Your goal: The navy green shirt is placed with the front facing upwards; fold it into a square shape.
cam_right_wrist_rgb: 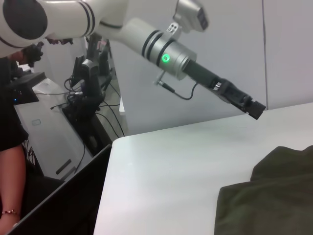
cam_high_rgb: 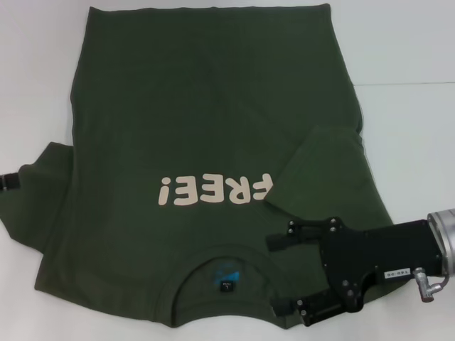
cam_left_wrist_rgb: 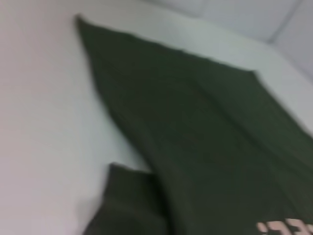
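Note:
The navy green shirt (cam_high_rgb: 206, 142) lies front up on the white table (cam_high_rgb: 412, 57), collar and blue label (cam_high_rgb: 226, 277) nearest me, cream "FREE!" lettering (cam_high_rgb: 213, 190) upside down. Its right sleeve (cam_high_rgb: 323, 167) is folded inward over the body. My right gripper (cam_high_rgb: 279, 275) hovers open over the right shoulder beside the collar, nothing between its fingers. Only a black tip of my left gripper (cam_high_rgb: 8, 181) shows at the left sleeve's edge; the right wrist view shows the left gripper (cam_right_wrist_rgb: 253, 108) above the bare table. The left wrist view shows the shirt (cam_left_wrist_rgb: 205, 127) and its left sleeve (cam_left_wrist_rgb: 129, 205).
In the right wrist view the table's near edge (cam_right_wrist_rgb: 105, 196) drops off to a work area with cables, equipment (cam_right_wrist_rgb: 85, 83) and a person's arm (cam_right_wrist_rgb: 10, 186). White table surface surrounds the shirt on the left and far right.

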Robot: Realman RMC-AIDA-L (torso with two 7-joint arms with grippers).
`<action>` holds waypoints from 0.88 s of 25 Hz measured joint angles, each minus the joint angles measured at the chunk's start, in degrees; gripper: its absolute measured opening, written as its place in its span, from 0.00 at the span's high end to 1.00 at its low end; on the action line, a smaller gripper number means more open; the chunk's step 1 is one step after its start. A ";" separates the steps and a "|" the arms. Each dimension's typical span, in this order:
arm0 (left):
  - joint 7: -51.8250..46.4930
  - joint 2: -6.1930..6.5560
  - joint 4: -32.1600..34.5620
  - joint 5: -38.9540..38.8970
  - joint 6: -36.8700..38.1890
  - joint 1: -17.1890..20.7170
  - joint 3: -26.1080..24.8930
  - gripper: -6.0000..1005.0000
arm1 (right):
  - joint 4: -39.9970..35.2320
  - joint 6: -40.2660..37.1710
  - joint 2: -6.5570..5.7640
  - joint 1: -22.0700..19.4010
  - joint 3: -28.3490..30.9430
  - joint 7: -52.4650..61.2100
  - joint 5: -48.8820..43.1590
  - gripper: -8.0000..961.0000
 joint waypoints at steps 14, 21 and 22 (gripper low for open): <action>-28.12 1.51 -3.17 27.07 -5.24 -12.23 16.87 0.07 | 2.70 0.56 0.06 0.38 -0.65 -0.23 0.53 0.02; -31.82 4.28 -10.28 27.14 -8.83 -12.25 18.16 0.07 | 3.63 0.89 0.08 0.74 -0.69 -0.29 0.64 0.02; -32.02 4.50 -11.26 27.13 -9.44 -12.29 18.09 0.07 | 3.63 0.92 0.08 0.87 -0.69 -0.27 0.65 0.02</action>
